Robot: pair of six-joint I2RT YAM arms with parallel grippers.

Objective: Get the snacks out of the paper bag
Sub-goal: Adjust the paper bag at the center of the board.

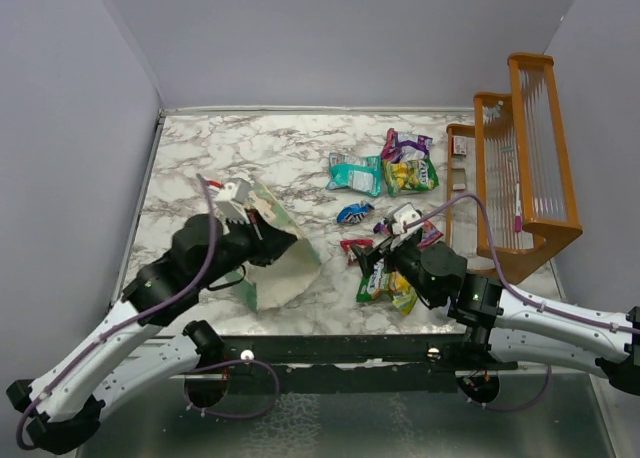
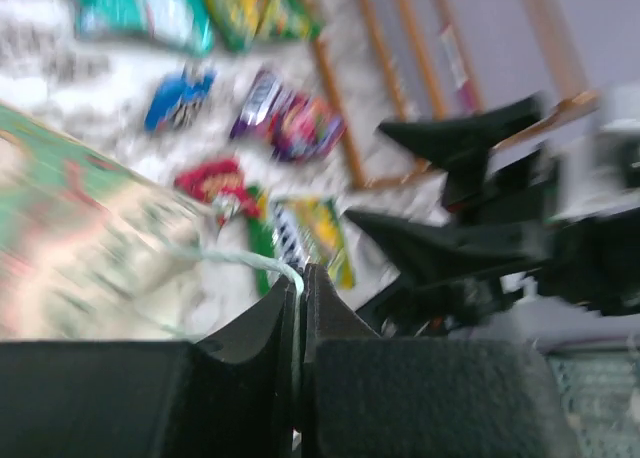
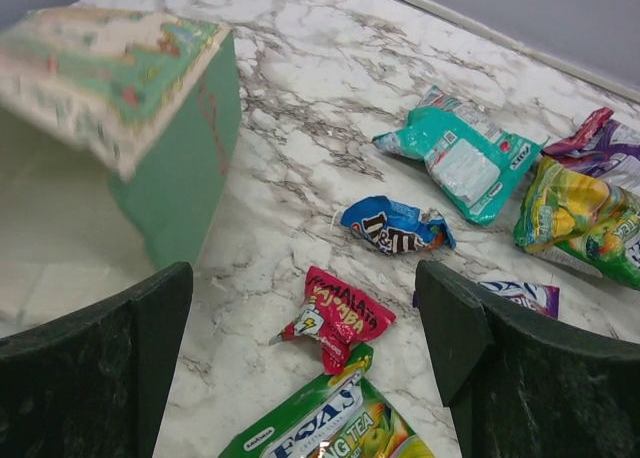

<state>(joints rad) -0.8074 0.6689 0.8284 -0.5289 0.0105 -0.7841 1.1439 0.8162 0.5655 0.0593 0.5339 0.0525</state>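
- Your left tool (image 2: 300, 275) is clenched tight. The wrist view is blurred, but a thin string handle (image 2: 250, 260) of the paper bag (image 1: 285, 268) seems pinched between its fingers.
- From that tool the bag hangs below it, tilted, with its mouth turned toward your right tool (image 3: 303, 303).
- Your right tool is released, jaws wide and holding nothing, well above the surface (image 3: 300, 128).
- A red packet (image 3: 335, 318) lies just ahead of it in the gap between its fingers, and a green-and-yellow packet (image 3: 330, 428) lies under it.
- Further ahead are a blue packet (image 3: 395, 226) and then a teal packet (image 3: 460, 158). A yellow-green packet (image 3: 580, 218) is ahead to its right.
- Bare marble separates the bag from the packets. A wooden rack (image 1: 520, 158) closes off the right tool's right side.
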